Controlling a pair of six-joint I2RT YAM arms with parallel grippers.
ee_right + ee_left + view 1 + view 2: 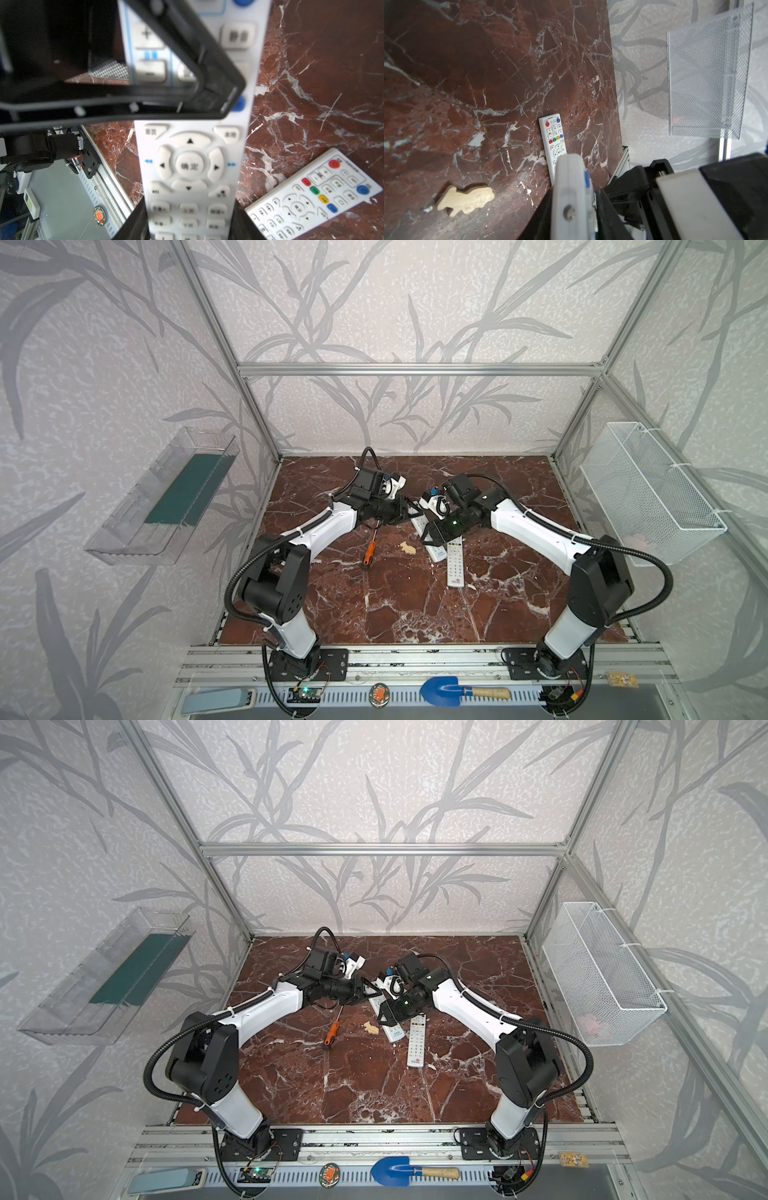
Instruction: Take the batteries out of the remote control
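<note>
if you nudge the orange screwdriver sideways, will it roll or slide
The screwdriver probably rolls: its handle looks rounded. It likely pivots too, fat handle outweighing thin shaft. The smooth-looking table may give little grip.

Both top views overlook the table [374,605] (wrist views close)

**A:** Right wrist view, close to the lens: the long white plastic remote control [193,149]. Its round centre button [189,166] reads 确定, with arrows on the four keys around it.

**B:** And higher up?

**A:** A square pale key [238,36] says 静音, blurred but legible. Across from it is a plus-sign key [146,33].

**B:** The second white remote [315,193], lying flat?

**A:** There's a power symbol on its red round button [334,164], with plus and minus signs nearby. The tiny characters are too small to read.

**B:** Top views?

**A:** Only a red mark [455,581] at that remote's lower end, and it's illegible.
</note>
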